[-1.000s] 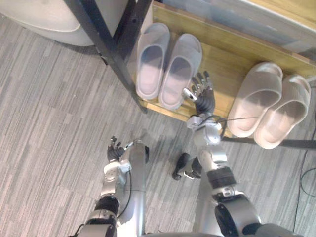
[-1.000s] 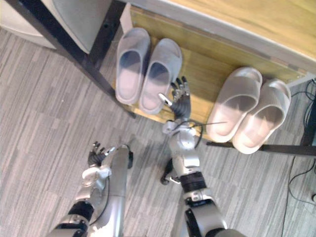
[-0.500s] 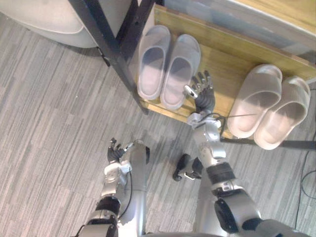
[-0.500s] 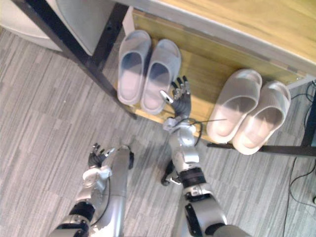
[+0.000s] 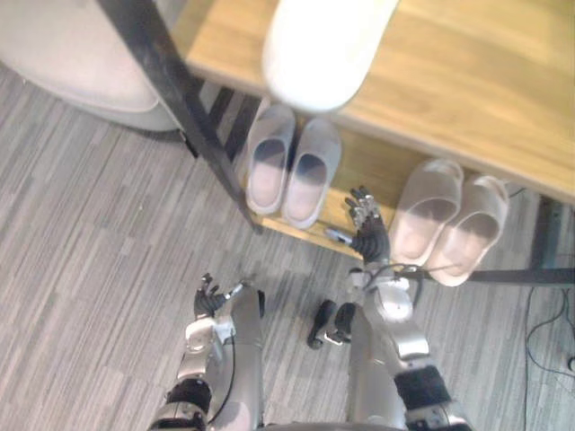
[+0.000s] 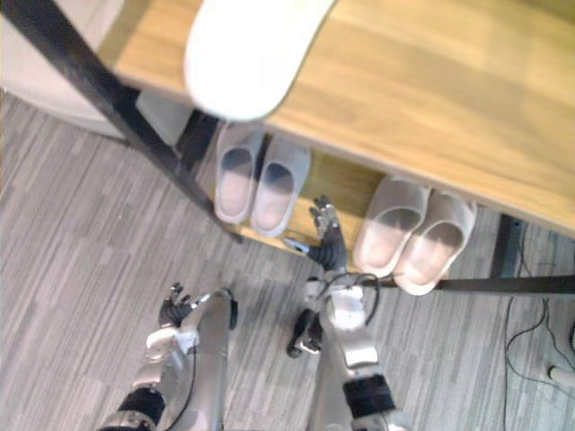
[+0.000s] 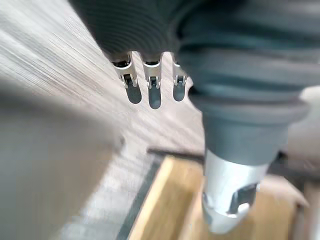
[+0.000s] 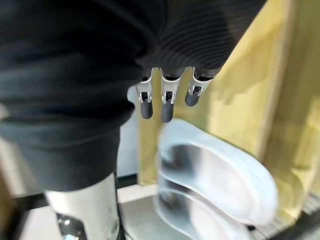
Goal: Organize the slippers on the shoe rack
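White object on top shelf, cut off. Lower shelf: grey pair at left end, beige pair right, toes hidden. Right robot hand released at the front edge between them; left robot hand relaxed over floor.

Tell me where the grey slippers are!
In the left eye view the grey slippers sit side by side on the rack's lower shelf, at its left end beside the black post, with the right hand just right of them.
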Motion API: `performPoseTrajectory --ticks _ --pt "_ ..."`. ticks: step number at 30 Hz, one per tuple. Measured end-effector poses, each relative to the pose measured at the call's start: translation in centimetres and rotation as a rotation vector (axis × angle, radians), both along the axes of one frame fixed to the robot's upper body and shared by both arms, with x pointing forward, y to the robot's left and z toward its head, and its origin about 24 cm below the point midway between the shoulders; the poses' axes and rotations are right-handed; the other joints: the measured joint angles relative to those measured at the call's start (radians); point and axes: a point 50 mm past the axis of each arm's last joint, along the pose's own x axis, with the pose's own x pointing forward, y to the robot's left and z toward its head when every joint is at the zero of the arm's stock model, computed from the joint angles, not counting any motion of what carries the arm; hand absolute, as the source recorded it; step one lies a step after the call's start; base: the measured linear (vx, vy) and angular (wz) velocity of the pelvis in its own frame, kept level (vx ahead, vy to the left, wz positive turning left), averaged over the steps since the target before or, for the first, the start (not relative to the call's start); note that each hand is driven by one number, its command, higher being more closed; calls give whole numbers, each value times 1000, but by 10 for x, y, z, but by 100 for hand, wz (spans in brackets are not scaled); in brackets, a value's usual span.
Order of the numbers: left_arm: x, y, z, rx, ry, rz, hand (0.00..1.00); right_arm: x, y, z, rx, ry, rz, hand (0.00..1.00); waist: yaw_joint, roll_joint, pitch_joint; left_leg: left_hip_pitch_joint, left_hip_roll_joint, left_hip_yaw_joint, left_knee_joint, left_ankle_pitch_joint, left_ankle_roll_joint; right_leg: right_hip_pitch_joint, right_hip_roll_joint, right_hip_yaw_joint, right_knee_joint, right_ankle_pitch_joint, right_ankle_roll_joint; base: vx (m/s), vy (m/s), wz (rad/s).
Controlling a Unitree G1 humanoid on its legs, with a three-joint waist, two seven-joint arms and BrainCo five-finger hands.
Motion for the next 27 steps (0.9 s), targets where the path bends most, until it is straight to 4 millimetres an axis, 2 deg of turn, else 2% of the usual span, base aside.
performPoseTrajectory --ticks 1,3,6,10,13,16,18,27 --pt "-2 -2 -2 4 8 -16 0 -4 -2 -5 -12 18 -3 0 -2 -2 -3 21 2 7 -18 2 1 19 2 2 -19 7 2 140 95 -23" --pt "-17 -11 -12 17 62 -90 0 -23 -10 -26 -60 109 -21 0 -15 -16 -26 142 7 51 -115 19 14 124 8 8 -121 40 18 167 112 -23" --pt "-32 -20 -23 20 122 -154 0 -41 -14 -47 -98 211 -31 0 -26 -19 -63 235 11 89 -198 35 22 207 18 16 -218 74 29 153 89 -20" --pt "-56 -24 -37 24 204 -213 0 -70 -17 -97 -154 445 -31 0 -42 -25 -133 399 3 162 -380 93 32 335 26 31 -383 137 50 133 60 -22" --pt "-72 -25 -47 20 271 -217 0 -101 -30 -150 -187 722 -67 0 -49 -9 -200 512 -12 191 -545 159 36 425 38 36 -525 196 59 106 43 -11" --pt "-80 -23 -53 26 312 -227 0 -127 -41 -181 -191 917 -97 0 -55 20 -226 587 -21 198 -662 209 38 488 52 40 -627 243 64 79 40 -6" --pt "-83 -20 -56 30 334 -229 0 -138 -44 -192 -186 999 -104 0 -60 32 -233 616 -24 199 -709 231 40 515 59 41 -674 269 66 23 27 -7" --pt "-93 -18 -62 75 389 -297 0 -141 -54 -205 -174 1088 -140 0 -63 42 -253 678 -45 196 -783 266 56 607 78 56 -822 351 79 -17 31 -2"
